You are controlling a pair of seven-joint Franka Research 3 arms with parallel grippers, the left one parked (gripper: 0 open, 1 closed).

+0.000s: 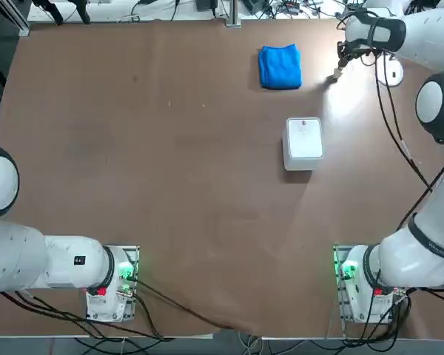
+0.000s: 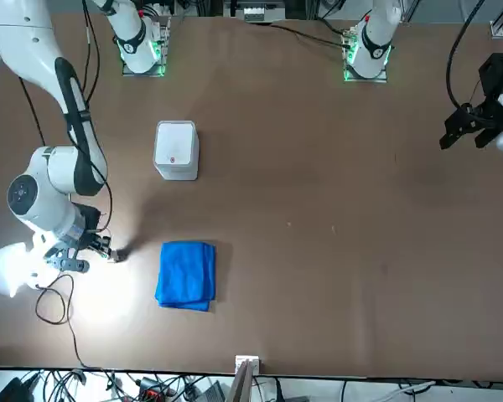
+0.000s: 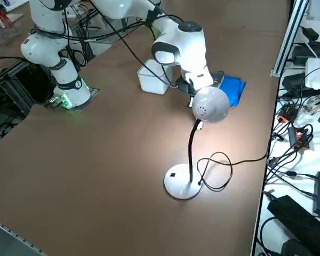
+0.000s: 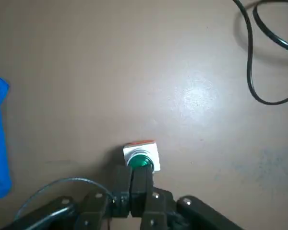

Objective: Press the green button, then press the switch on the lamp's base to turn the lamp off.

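The green button [image 4: 142, 159], a small green cap on a pale square body, stands on the brown table at the far right, between the blue cloth and the lamp. My right gripper [image 4: 132, 181] is shut, empty, its fingertips at the button; whether they bear on it is unclear. From overhead the gripper [image 1: 341, 63] hangs over the button [image 1: 334, 76]. The lamp's base [image 3: 182, 184], a white disc, carries the dark switch [image 3: 173, 174]. Its black neck [image 3: 191, 149] rises to the lamp head [image 3: 209, 104]. The lamp is lit and throws a bright patch on the table.
A folded blue cloth [image 1: 280, 66] lies left of the button. The white rounded-square box [image 1: 304, 142] sits nearer the robot. The lamp's black cord [image 3: 218, 170] loops beside the base toward the table's right edge. The lamp head hides my gripper in the right side view.
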